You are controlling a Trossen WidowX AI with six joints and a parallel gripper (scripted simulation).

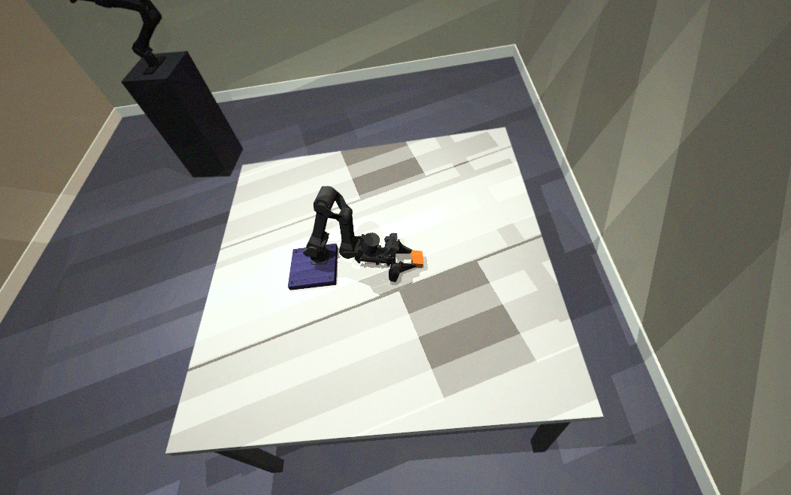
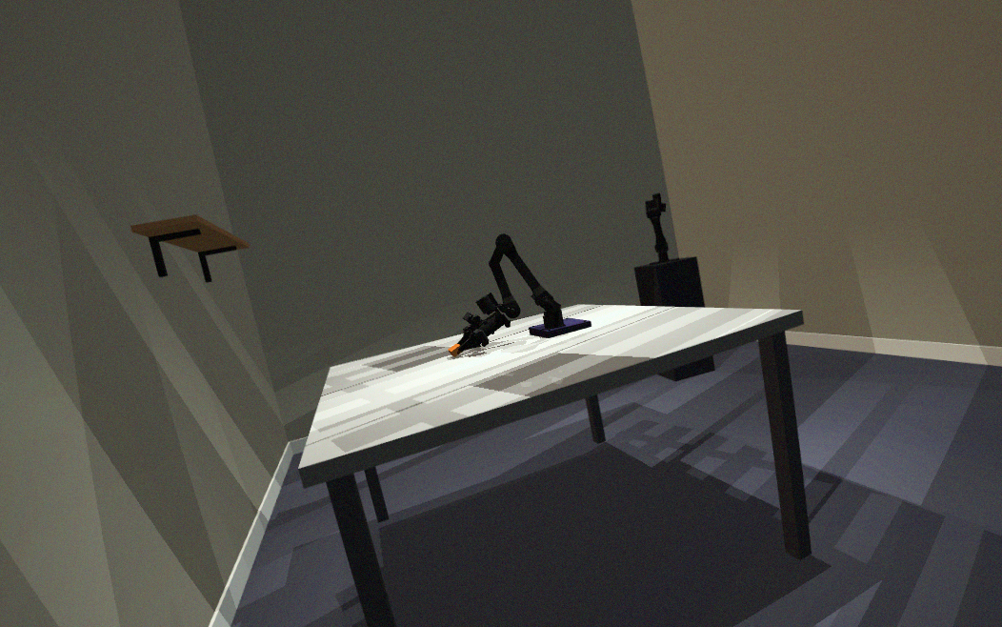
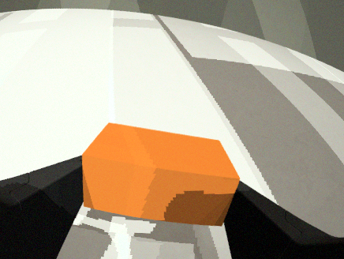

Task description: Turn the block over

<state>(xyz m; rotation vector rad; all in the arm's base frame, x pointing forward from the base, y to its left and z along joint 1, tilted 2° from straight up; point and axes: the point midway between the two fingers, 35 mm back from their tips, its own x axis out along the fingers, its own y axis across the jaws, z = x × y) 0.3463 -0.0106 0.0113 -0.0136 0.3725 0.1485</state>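
Though the wrist view fills with the block [image 3: 158,173], its marked side can't be made out; only plain orange faces show, w/ a darker shadow patch low on the near face. Fingers are mostly cut off at the frame edges, dark shapes either side. Block sits betw. them, clamped, fingers about two-thirds open. From above, block [image 1: 416,256] is low over the table [image 1: 495,362], near its middle; contact unclear.
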